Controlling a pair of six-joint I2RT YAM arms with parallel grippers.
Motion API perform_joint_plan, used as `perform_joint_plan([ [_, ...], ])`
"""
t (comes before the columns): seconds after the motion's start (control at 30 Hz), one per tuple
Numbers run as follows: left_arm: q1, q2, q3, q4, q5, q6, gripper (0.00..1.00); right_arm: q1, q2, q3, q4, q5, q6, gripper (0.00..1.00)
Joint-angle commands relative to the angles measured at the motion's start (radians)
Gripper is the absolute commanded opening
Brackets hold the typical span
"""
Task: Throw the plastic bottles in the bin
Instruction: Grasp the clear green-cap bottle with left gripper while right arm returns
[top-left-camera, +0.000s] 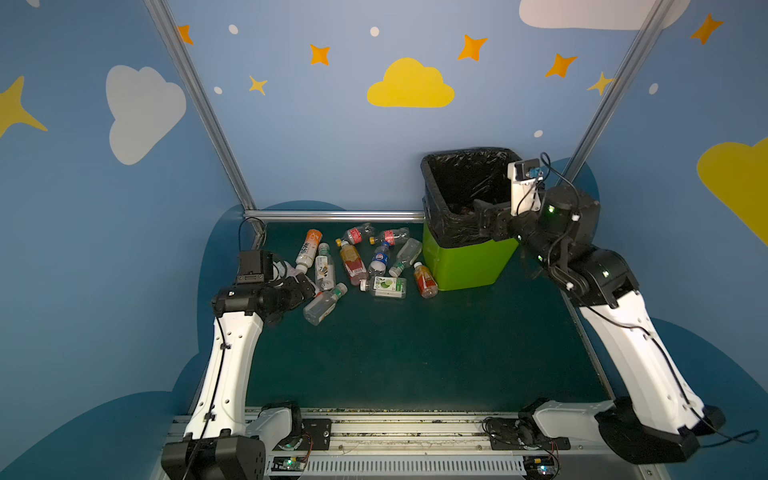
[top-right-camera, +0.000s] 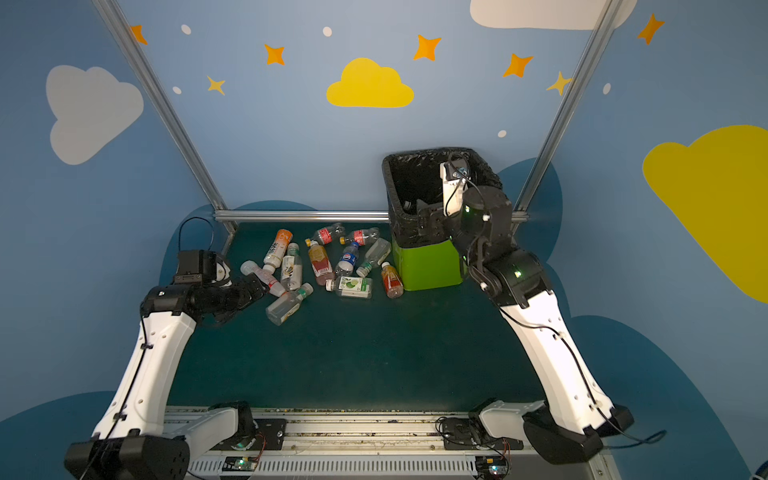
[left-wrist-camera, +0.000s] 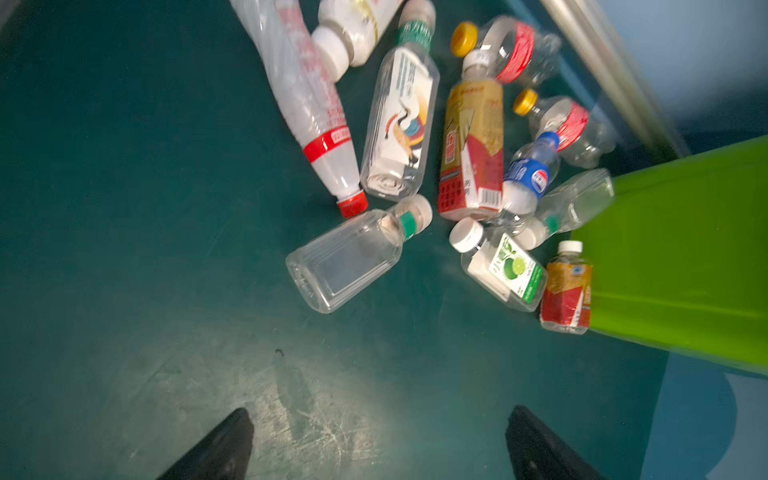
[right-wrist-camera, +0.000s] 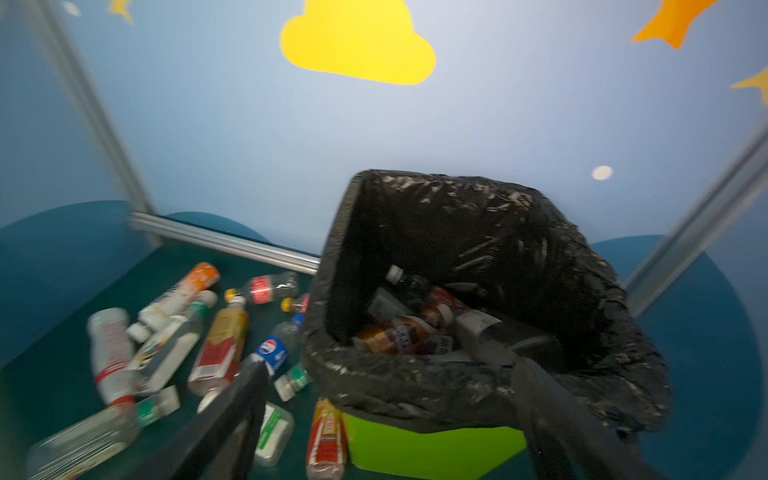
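Teal tabletop (top-left-camera: 415, 353) carries eleven bottles (top-left-camera: 353, 262) beside one bin (top-left-camera: 469, 262); left hand (left-wrist-camera: 374, 453) and right hand (right-wrist-camera: 388, 363) spread empty.

The blue-labelled bottle (left-wrist-camera: 528, 174) carries the Pepsi globe logo; other labels' print is illegible.

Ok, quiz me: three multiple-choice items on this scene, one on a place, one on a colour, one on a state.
1. The right gripper is: A) at the bin's open top B) down on the mat C) among the bottles.
2. The lime-label bottle's cap is: A) red B) white C) yellow.
3. The left gripper is: A) shut on a bottle B) shut, empty C) open, empty.
1A, it hangs over the bin's rim; 2B, the left wrist view shows it white; 3C, its jaws stand apart, nothing between.
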Motion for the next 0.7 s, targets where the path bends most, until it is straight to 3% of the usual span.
perform_joint_plan([
  [0.0,-0.040,0.039,-0.026,-0.050,-0.036,0.009,0.95,0.079,0.003,-0.117,-0.059,-0.197,0.016,0.91],
  [0.23,-0.138,0.144,-0.024,-0.033,-0.103,0.025,0.92,0.255,0.087,-0.252,-0.172,-0.236,0.104,0.85],
  [0.43,-0.157,0.242,0.046,-0.026,-0.166,0.091,0.92,0.281,0.168,-0.359,-0.179,-0.375,0.281,0.77],
  [0.67,-0.166,0.399,0.153,-0.035,-0.238,0.225,0.92,0.291,0.204,-0.463,-0.173,-0.414,0.351,0.76],
])
